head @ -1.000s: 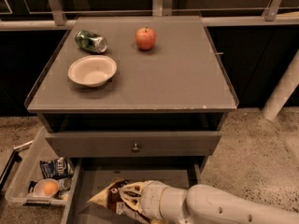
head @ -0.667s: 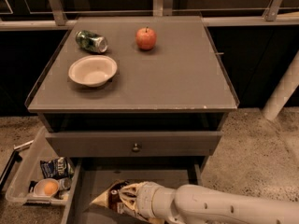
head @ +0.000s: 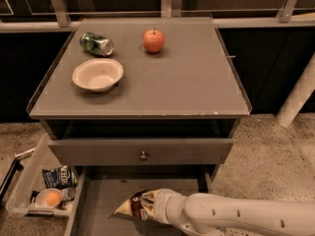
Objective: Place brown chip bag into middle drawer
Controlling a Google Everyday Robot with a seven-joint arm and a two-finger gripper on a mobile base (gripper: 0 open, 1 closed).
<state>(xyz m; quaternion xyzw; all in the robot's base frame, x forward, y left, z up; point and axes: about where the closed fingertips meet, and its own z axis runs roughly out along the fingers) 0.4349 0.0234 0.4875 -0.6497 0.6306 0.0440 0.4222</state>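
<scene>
The brown chip bag (head: pixel 134 206), dark brown with pale tan ends, lies low over the grey floor of the open middle drawer (head: pixel 101 200) at the bottom of the view. My gripper (head: pixel 153 206) comes in from the lower right on a white arm and is shut on the bag's right part, which hides the fingers. The bag's pale left tip points left. Whether the bag touches the drawer floor I cannot tell.
Above the open drawer is a closed drawer front with a round knob (head: pixel 143 156). On the tabletop stand a white bowl (head: pixel 97 74), a tipped green can (head: pixel 96 44) and a red apple (head: pixel 153 40). A clear bin (head: pixel 27 191) with a small dark bag and cup sits on the floor at left.
The arm and bag have shifted slightly right over the drawer floor. Nothing on the tabletop has moved.
</scene>
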